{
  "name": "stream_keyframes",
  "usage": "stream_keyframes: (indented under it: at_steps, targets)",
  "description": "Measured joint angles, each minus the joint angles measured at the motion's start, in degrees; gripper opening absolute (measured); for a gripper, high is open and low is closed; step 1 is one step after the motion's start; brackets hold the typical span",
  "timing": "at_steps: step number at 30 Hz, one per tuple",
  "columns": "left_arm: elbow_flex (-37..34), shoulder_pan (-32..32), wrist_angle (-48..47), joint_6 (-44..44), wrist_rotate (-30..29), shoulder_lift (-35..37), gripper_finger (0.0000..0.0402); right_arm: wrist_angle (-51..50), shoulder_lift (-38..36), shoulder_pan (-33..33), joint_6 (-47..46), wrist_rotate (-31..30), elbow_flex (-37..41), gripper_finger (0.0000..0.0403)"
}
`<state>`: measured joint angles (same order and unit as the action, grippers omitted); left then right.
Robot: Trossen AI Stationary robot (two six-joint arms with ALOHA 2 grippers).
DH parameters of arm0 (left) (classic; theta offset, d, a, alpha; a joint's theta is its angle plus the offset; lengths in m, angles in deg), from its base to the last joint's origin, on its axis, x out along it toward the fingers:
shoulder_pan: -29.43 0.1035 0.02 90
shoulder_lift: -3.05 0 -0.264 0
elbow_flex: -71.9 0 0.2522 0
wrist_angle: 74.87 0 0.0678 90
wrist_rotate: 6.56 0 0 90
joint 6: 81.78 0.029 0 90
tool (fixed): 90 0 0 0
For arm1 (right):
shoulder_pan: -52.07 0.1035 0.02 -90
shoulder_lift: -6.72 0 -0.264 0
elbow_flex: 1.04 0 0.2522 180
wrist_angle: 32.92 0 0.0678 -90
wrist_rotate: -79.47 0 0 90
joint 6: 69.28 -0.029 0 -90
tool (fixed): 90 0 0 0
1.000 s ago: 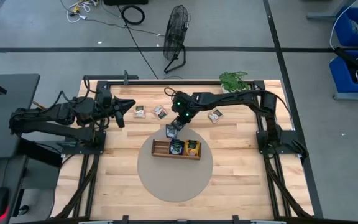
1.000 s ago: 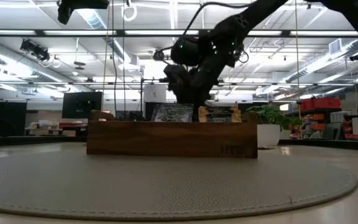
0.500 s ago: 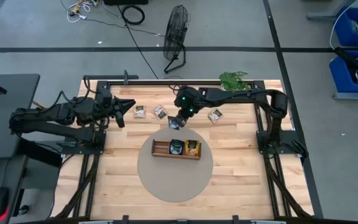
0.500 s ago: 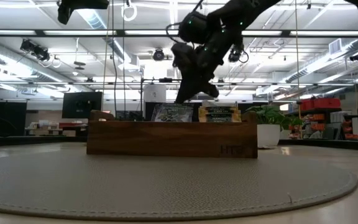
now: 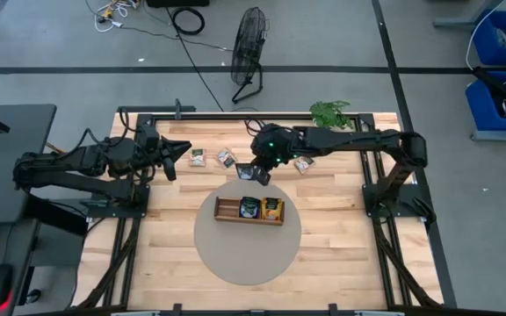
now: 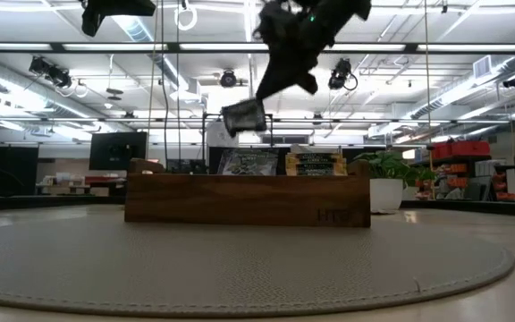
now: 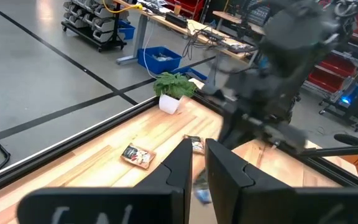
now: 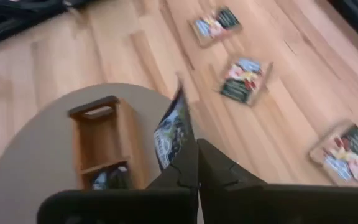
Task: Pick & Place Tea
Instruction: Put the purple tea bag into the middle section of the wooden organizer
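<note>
One wooden compartment tray (image 5: pixel 249 210), long and brown, sits on a round grey mat (image 5: pixel 246 254) at the middle of the light wooden table (image 5: pixel 341 254). Seen from above, its left compartment looks empty, the middle one holds a dark tea packet (image 5: pixel 249 207) and the right one an orange tea packet (image 5: pixel 272 208); from table height both stand upright, showing above the tray's front wall. The right gripper (image 5: pixel 255 172) hangs in the air just off the tray's 12 o'clock side, above the mat's far edge, its fingers (image 8: pixel 185 165) pressed together on the corner of a dark tea-bag packet (image 5: pixel 247 171), which dangles below them, tilted and clear of the tray (image 6: pixel 244 117). Four more packets lie flat on the bare wood beyond the mat: one (image 5: pixel 198 157) at about 10 o'clock from the tray, one (image 5: pixel 227 158) near 11 o'clock just beside the first, one near 12 o'clock, hidden from above by the right arm, and one (image 5: pixel 304 163) at about 1 o'clock, partly under the right arm. A small potted plant (image 5: pixel 329 112) stands at the table's far edge, near 1 o'clock. The left gripper (image 5: pixel 176 149) waits well apart at roughly 10 o'clock, over the table's left far part, its fingers (image 7: pixel 182 165) showing a narrow gap with nothing between them. A floor fan (image 5: pixel 249 44) stands on the grey floor past the table at 12 o'clock.
</note>
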<state>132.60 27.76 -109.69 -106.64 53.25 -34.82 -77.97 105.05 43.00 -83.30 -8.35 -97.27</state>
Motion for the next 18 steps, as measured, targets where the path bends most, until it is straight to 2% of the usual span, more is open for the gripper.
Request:
stream_keyframes:
  at_steps: [7,13,18]
  targets:
    - [0.0,0.0,-0.2,0.0,0.0,0.0,0.0046,0.3,-2.7,6.4,0.0,-3.6,0.0,0.0000]
    - [0.0,-0.1,-0.3,0.0,2.8,0.0,0.0046,1.2,-2.4,12.2,-2.7,-7.7,0.0,0.0000]
    - [0.0,-0.1,-0.3,0.0,3.1,0.0,0.0046,0.9,-2.1,13.9,-3.8,-9.1,0.0,0.0000]
